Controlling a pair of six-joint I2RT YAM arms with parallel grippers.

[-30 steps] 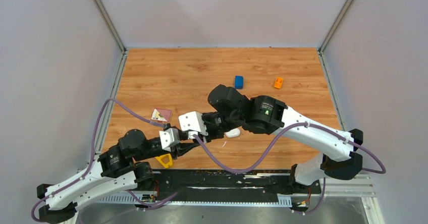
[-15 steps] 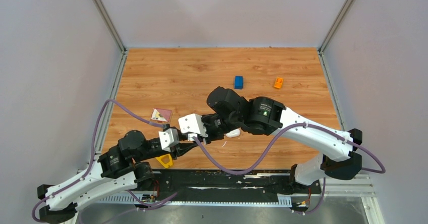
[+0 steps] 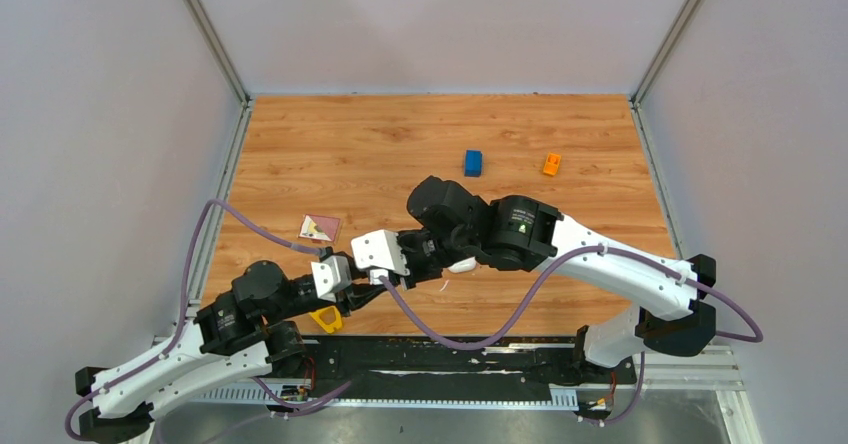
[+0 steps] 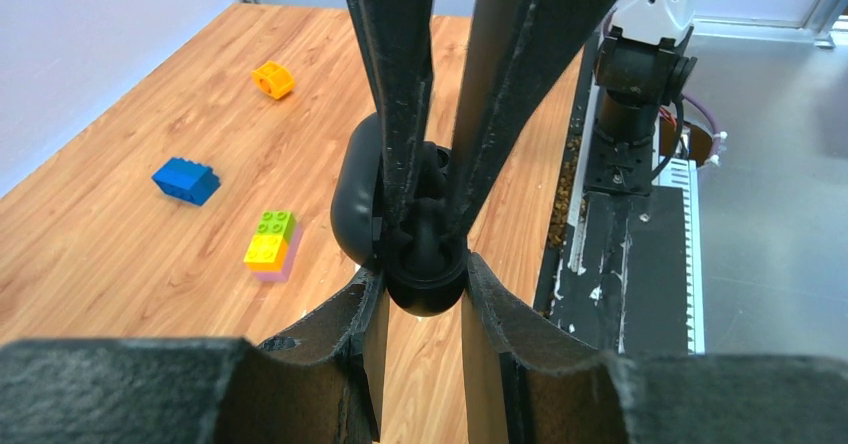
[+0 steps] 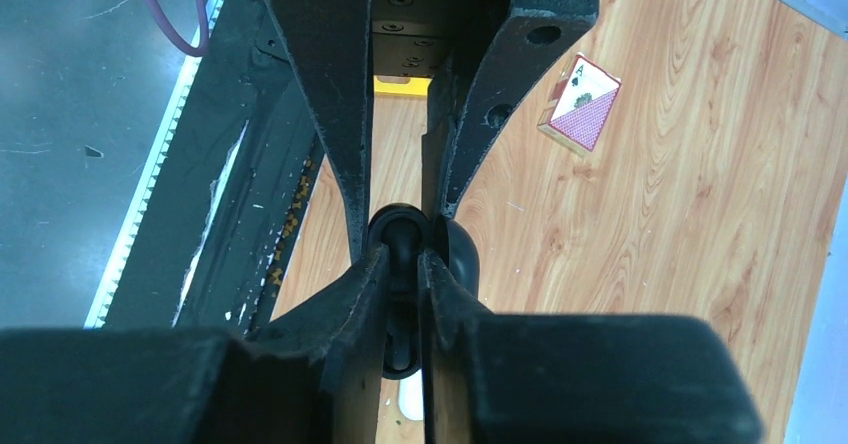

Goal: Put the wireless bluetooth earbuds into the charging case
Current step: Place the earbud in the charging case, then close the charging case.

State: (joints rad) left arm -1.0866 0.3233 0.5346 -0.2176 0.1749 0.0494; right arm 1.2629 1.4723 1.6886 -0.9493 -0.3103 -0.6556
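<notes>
My left gripper (image 4: pixel 424 276) is shut on a black charging case (image 4: pixel 352 192), held open above the table near its front edge. My right gripper (image 5: pixel 403 256) comes from the opposite side. Its jaws are almost together, starting to open around a small black earbud (image 5: pixel 398 236) that sits in the mouth of the case (image 5: pixel 462 254). In the left wrist view the right fingers (image 4: pixel 395 114) reach down into the case, with the earbud (image 4: pixel 432 162) between them. From above, the two grippers meet around (image 3: pixel 385 276). The other earbuds are out of view.
A white rounded object (image 3: pixel 461 264) lies under the right arm. A blue brick (image 3: pixel 473 162) and an orange brick (image 3: pixel 551 164) lie at the back. A card box (image 3: pixel 320 227) and a yellow piece (image 3: pixel 325 318) lie left. A green-yellow brick stack (image 4: pixel 270 244) lies nearby.
Both grippers, still joined at the case, have barely moved. The left grip stays the same; the right jaws have opened a little.
</notes>
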